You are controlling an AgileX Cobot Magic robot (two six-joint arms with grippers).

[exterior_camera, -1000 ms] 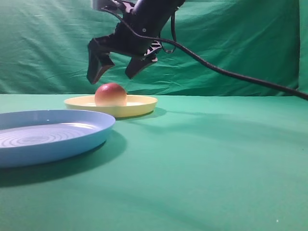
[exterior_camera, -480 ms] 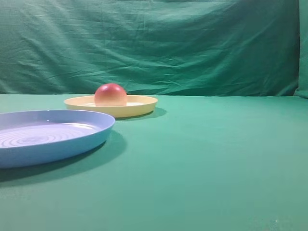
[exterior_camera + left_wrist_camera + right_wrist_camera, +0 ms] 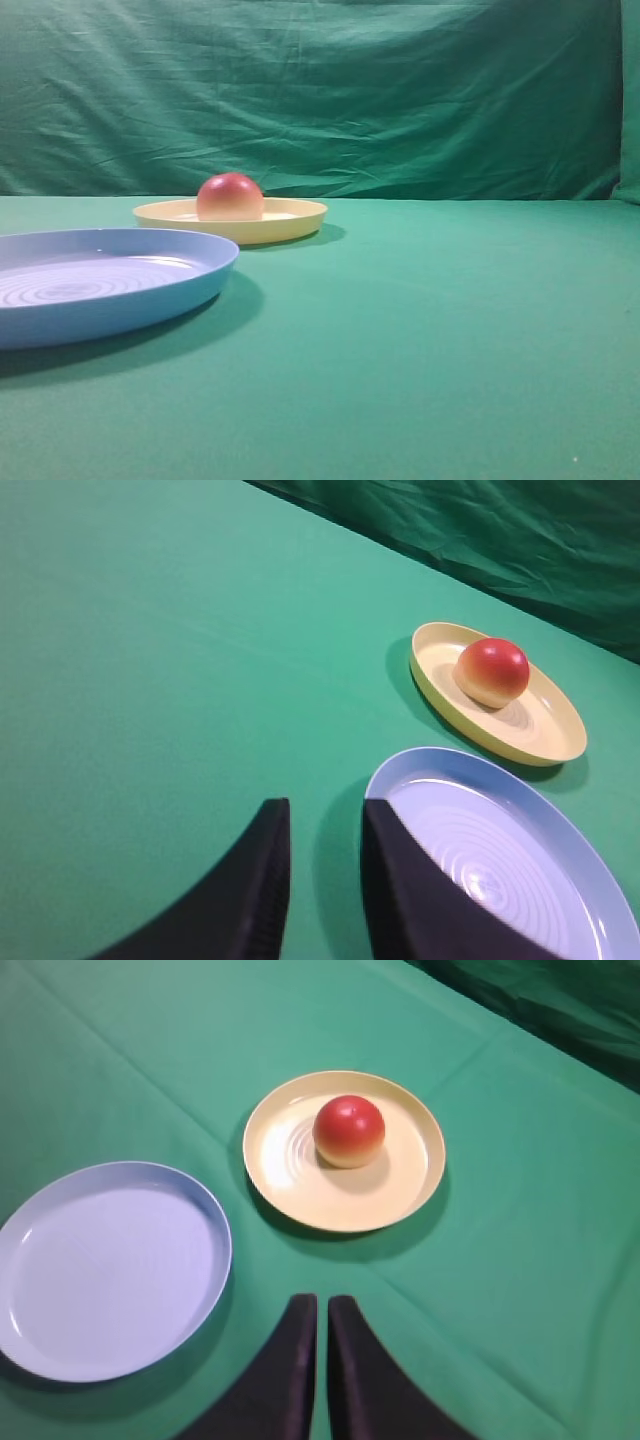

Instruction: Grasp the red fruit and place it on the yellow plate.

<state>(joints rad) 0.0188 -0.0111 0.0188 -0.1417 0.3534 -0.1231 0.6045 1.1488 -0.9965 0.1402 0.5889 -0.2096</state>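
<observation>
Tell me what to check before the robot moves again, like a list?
1. Red fruit sits on the yellow plate: ok.
2. Fruit inside the rim, not hanging over it: ok.
3. Right hand shut, holding nothing: ok.
4. Left hand holding nothing: ok; a narrow gap shows between its fingers.
5. Blue plate has nothing on it: ok.
6. Fruit will stay put: cannot tell.

Left pincer (image 3: 322, 865) and right pincer (image 3: 320, 1335) are both showing matte black, smoothly curved, tapering fingers.

Even bright light, soft shadows, wrist views perhaps slightly blurred
</observation>
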